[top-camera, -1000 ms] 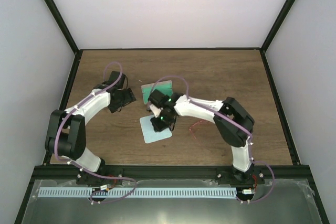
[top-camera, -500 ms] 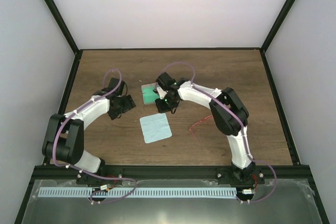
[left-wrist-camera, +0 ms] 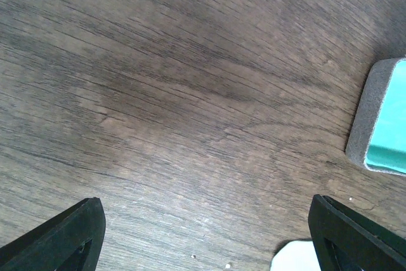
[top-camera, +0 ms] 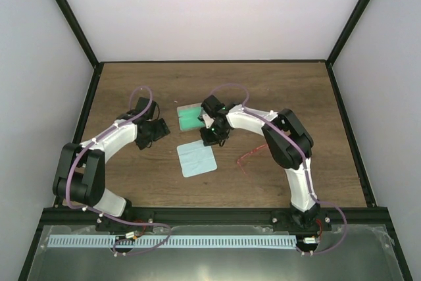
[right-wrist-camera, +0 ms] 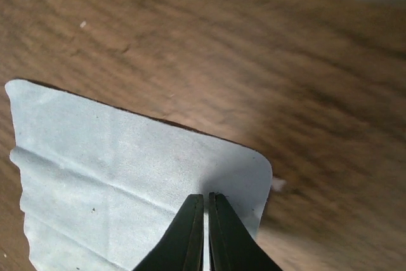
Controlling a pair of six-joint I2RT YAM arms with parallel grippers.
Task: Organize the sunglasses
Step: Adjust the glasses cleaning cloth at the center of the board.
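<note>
Sunglasses [top-camera: 248, 156] with a thin red wire frame lie on the brown wooden counter [top-camera: 296, 97], just right of a light-blue square cloth [top-camera: 196, 158]. The right arm's fingers [right-wrist-camera: 184, 239] are pressed together over the cloth's corner. The left arm's fingers [left-wrist-camera: 63, 239] stand wide apart above bare wood. Farther back lies a flat grey case with green lining [top-camera: 189, 118].

Wooden table [top-camera: 131, 182] bears a case [top-camera: 189, 118], cloth [top-camera: 197, 158] and sunglasses [top-camera: 248, 156].

Hidden and faint
The right arm [top-camera: 253, 122] covers part of the case [top-camera: 189, 118]; the sunglasses [top-camera: 248, 156] are perhaps folded, too thin to tell.
</note>
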